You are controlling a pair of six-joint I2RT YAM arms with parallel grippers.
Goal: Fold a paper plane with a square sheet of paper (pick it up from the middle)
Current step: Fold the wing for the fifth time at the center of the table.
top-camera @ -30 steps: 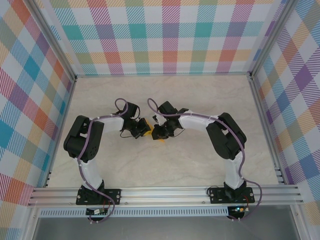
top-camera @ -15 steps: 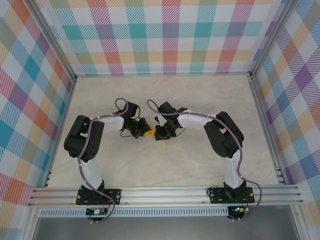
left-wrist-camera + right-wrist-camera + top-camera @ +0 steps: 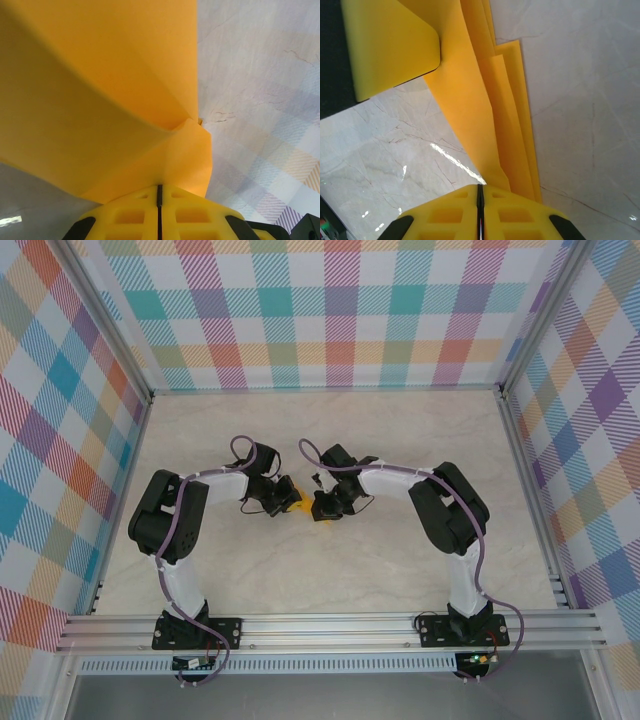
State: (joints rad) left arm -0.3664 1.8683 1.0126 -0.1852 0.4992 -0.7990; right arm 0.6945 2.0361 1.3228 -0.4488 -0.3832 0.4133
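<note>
On the marble table (image 3: 400,440), left claw (image 3: 159,189) and right claw (image 3: 479,188) clamp orange paper (image 3: 100,100), layers seen from right wrist.

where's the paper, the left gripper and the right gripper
paper (image 3: 490,100), right wrist view, its folded layers
left gripper (image 3: 159,192), left wrist view, seam between shut fingertips
right gripper (image 3: 480,190), right wrist view, seam between shut fingertips
</note>
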